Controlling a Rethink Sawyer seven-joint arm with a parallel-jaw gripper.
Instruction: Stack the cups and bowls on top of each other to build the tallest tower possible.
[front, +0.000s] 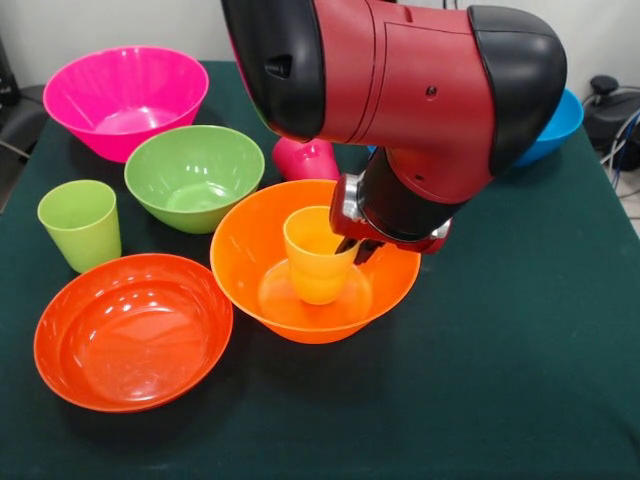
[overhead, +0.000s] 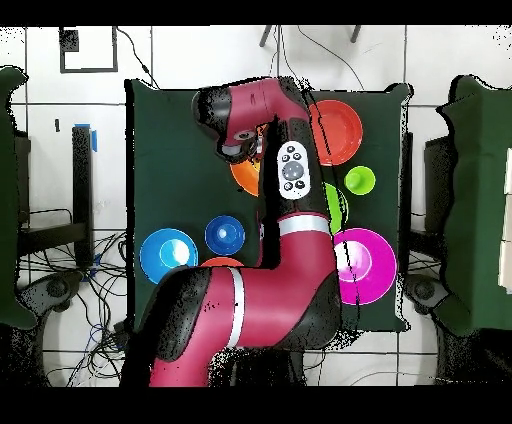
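the red and black arm (front: 400, 90) comes down over the middle of the dark green counter (front: 520, 360), and its hand (front: 352, 247) sits at the right rim of the yellow-orange cup (front: 318, 255). dark fingertips show right against the cup's rim, but the arm's bulk hides most of them, so i cannot tell how wide the hand stands or whether it truly grips the cup. the cup stands upright inside the big orange bowl (front: 300, 290), close to the bowl's middle, mouth up. just in front and to the left of that bowl in the front view lies a shallow red-orange bowl (front: 130, 335), the two nearly touching. behind it the lime green cup (front: 80, 222) stands upright by itself, just beside the green bowl (front: 193, 177). the big pink bowl (front: 125, 98) sits in the far left corner, close behind the green bowl. the red-pink cup (front: 305, 158) shows only in part behind the orange bowl, mostly hidden by the arm. a light blue bowl (front: 555, 125) peeks out at the far right behind the arm. in the overhead view a small dark blue bowl (overhead: 225, 234) lies beside the light blue one, and the rim of another red-orange bowl (overhead: 222, 262) shows just by the arm.
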